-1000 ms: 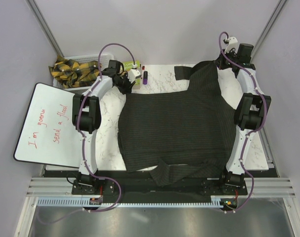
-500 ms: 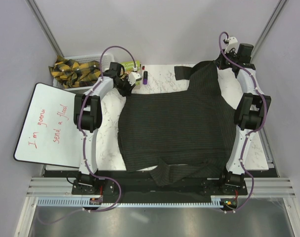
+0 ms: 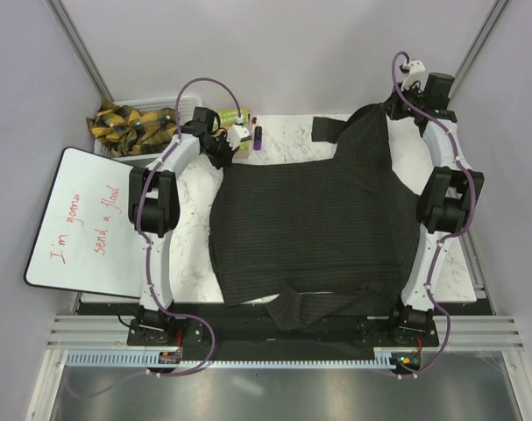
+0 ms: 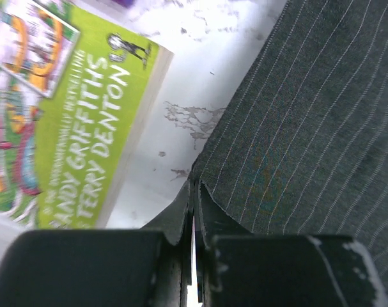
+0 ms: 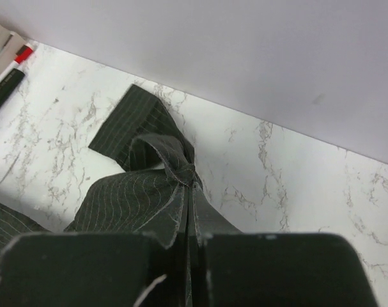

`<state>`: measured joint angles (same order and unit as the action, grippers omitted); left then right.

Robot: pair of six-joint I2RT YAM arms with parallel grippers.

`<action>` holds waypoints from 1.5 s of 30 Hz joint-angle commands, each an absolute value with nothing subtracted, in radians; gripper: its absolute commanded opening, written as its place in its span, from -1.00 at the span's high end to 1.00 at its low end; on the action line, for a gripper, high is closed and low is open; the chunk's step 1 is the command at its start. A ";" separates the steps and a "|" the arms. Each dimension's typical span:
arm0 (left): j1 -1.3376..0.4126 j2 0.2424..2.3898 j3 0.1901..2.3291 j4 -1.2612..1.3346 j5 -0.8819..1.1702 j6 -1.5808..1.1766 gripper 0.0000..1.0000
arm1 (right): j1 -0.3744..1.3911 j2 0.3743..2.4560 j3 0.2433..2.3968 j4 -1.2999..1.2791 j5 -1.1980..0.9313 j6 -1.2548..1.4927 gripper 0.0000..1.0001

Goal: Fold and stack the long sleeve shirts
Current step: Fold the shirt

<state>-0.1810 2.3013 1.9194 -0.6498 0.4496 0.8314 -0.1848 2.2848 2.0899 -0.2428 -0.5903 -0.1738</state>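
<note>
1. The left gripper (image 4: pixel 194 198), parted a moment ago, has now clamped shut on the far-left corner of the shirt (image 3: pixel 309 228), just beside the book (image 4: pixel 72 128).
2. The right gripper (image 5: pixel 190 192) stays clenched on a bunched fold at the shirt's far-right corner. It holds the cloth off the table (image 3: pixel 283 149) and has risen slightly.
3. The shirt lies spread across the middle of the table, one sleeve trailing at the far side and another crossed at the near edge.
4. With both far corners gripped, the pair looks set to draw the far edge nearward for a first fold. Stacking has not yet begun.
</note>
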 commanded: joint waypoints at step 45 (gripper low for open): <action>-0.248 1.672 1.310 -0.638 0.442 0.997 0.97 | -0.314 1.474 1.401 -0.633 -0.580 -0.658 1.00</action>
<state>-0.2428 1.7496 1.3773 -0.6449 0.4473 0.9192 -0.2787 1.5143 1.4132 -0.5838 -0.6003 -0.5621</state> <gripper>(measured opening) 0.022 0.007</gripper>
